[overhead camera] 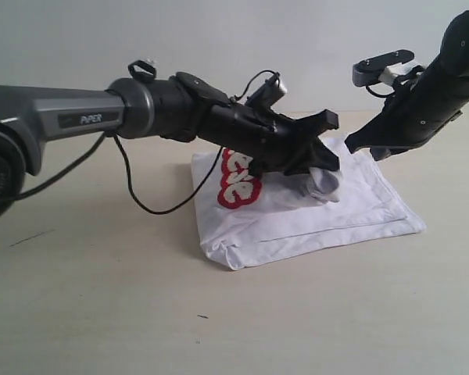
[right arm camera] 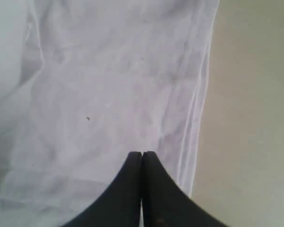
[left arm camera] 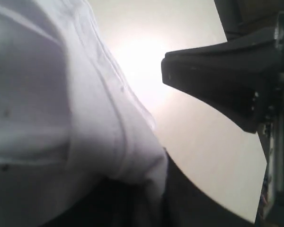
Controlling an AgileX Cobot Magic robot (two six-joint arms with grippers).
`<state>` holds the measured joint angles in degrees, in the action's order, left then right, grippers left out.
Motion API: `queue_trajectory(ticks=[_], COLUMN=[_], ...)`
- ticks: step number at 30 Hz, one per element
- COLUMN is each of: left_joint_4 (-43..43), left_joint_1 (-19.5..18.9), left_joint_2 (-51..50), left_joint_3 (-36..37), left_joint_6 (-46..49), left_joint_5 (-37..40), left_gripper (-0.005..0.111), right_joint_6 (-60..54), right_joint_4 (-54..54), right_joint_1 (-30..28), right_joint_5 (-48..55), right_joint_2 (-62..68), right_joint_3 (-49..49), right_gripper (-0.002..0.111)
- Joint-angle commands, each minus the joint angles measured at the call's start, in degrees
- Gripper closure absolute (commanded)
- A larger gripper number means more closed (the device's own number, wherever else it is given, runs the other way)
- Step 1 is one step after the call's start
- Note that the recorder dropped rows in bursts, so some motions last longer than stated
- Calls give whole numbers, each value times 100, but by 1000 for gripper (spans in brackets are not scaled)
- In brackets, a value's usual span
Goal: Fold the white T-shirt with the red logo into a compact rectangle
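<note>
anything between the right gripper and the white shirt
Nothing visible. The right gripper, jaws shut, hangs well above the white T-shirt near its folded edge, with only bare cloth beneath. The left gripper is apart, at a raised bunch of cloth.

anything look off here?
Yes. A wad of the white T-shirt stands up off the otherwise flat fold, hanging at the left gripper, whose jaws stand apart. It looks snagged on one finger rather than gripped.
</note>
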<state>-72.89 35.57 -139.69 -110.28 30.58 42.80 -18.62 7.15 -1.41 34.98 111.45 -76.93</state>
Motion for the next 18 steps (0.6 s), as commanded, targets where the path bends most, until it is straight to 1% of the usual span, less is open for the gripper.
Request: queue_trajectory(ticks=[1, 2, 3, 4, 5, 9, 12, 14, 18], left_joint_4=[-296, -298, -309, -309, -309, -296, -150, 88, 955], left_joint_1=[136, 152, 152, 152, 152, 84, -90, -242, -646], left_joint_2=[-306, -355, -377, -378, -378, -378, -378, -378, -368], left_joint_3=[-413, -471, -521, -562, -593, -772, -911, -1011, -1128], left_joint_6=[-79, -79, -79, -66, -55, 132, 132, -5, -482], left_joint_5=[49, 49, 49, 84, 146, 392, 733, 1115, 2247], left_gripper=[52, 37, 27, 18, 15, 17, 17, 17, 17], right_joint_6=[87, 87, 87, 87, 87, 87, 75, 75, 29], right_joint_4=[-8, -8, -8, -8, -8, -25, -26, -26, -26], right_joint_1=[9, 9, 9, 9, 9, 9, 9, 9, 9], right_joint_5=[-53, -61, -70, -85, -85, -99, -104, -104, -91], right_joint_2=[-74, -74, -74, -74, -74, -74, -74, -74, -74], right_joint_3=[-5, -5, -5, -5, -5, -5, -5, -5, -5], right_gripper=[108, 108, 108, 108, 108, 108, 108, 108, 108])
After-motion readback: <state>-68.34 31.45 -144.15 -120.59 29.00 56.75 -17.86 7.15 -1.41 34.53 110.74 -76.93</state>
